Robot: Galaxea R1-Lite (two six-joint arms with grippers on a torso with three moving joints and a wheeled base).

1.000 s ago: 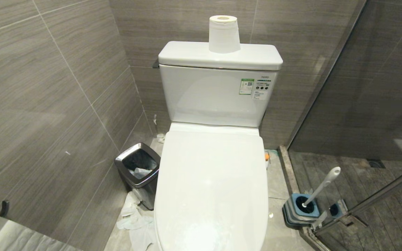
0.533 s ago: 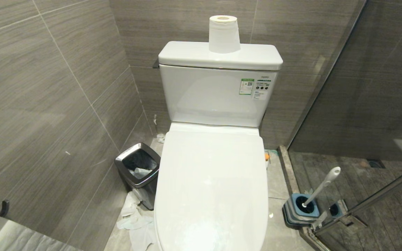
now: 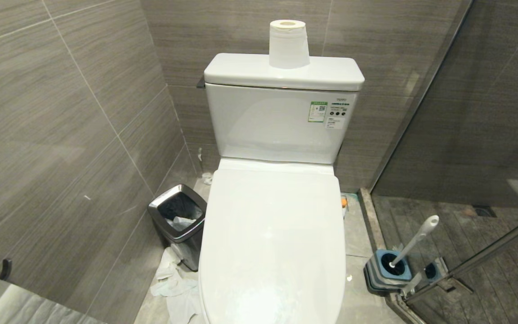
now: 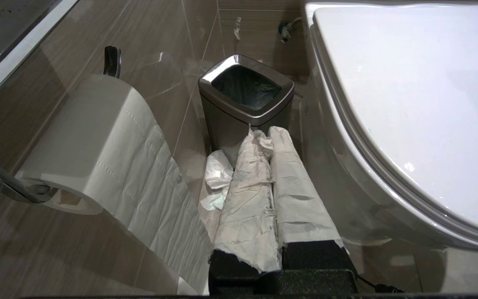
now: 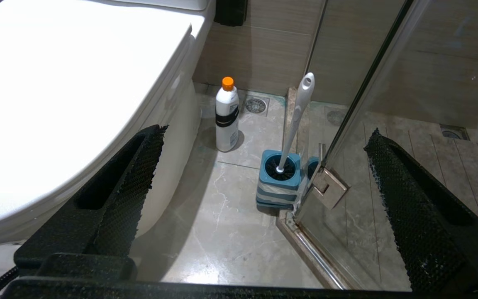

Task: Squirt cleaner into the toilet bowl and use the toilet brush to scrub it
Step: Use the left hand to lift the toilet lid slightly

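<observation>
**Robot waiting at closed toilet, cleaning yet to begin**

The left gripper (image 4: pixel 270 137) is keeping its paper-wrapped fingers (image 4: pixel 247 195) pressed together with nothing pinched between them, and is pointing toward the gap between the toilet and the wall, where a chrome-rimmed bin (image 4: pixel 245 89) is standing and crumpled tissue (image 4: pixel 216 178) is lying on the floor. The wrapping is probably there to pad the fingers or keep them clean. The right gripper (image 5: pixel 259 174) is holding its black textured fingers (image 5: pixel 135 182) spread wide and empty, apparently ready to take whichever tool comes first. Neither arm is showing in the head view, so both appear parked low in front of the robot.

Framed between the right fingers, the toilet brush (image 5: pixel 295 120) is standing tilted in its blue holder (image 5: pixel 278 182), just beside the hinge of the glass shower door (image 5: pixel 363 83) and within easy reach of that arm. The cleaner bottle (image 5: pixel 227 116), white with an orange cap, is standing upright on the floor close against the toilet's side, between the toilet and the brush.

The toilet bowl (image 3: pixel 272 238) is sitting directly ahead with its lid (image 3: pixel 277 211) down, so the basin is hidden and no blue cleaner is visible. A toilet roll (image 3: pixel 288 43) is resting on the tank (image 3: pixel 281 121), another is hanging on a wall holder (image 4: pixel 93 137) near the left gripper. The lid will likely need lifting before anything can be squirted.
</observation>
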